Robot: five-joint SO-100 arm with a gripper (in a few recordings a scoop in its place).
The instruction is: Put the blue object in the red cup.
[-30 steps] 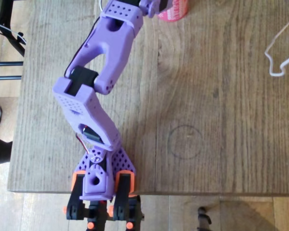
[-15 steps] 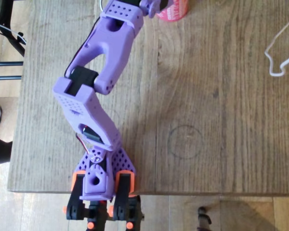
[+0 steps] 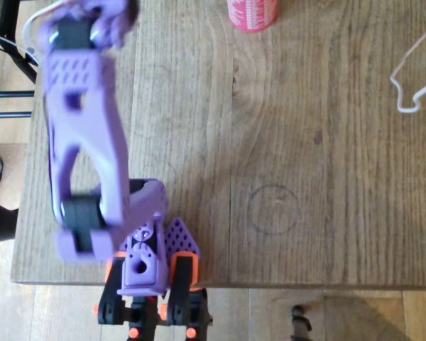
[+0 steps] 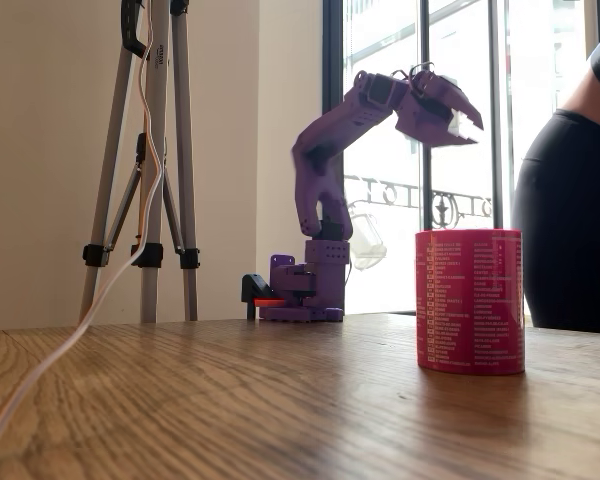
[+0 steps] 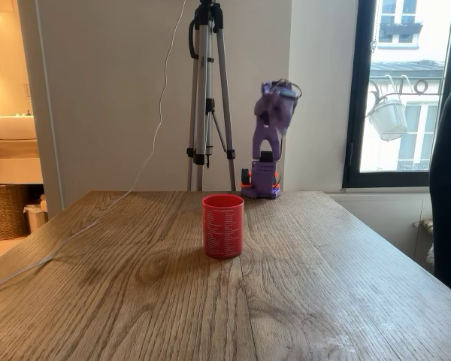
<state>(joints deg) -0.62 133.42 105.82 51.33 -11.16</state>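
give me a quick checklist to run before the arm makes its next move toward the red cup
1. Red cup upright on the table: ok.
2. Blue object located: not ok, no blue brick lies on the table in any view.
3. Blue object in the cup or in the gripper: cannot tell, the cup's inside is hidden but the gripper is empty.
4. Gripper open or shut: cannot tell.
5. Arm clear of the cup: ok, it is raised high and apart.
6. White cable away from the cup: ok.
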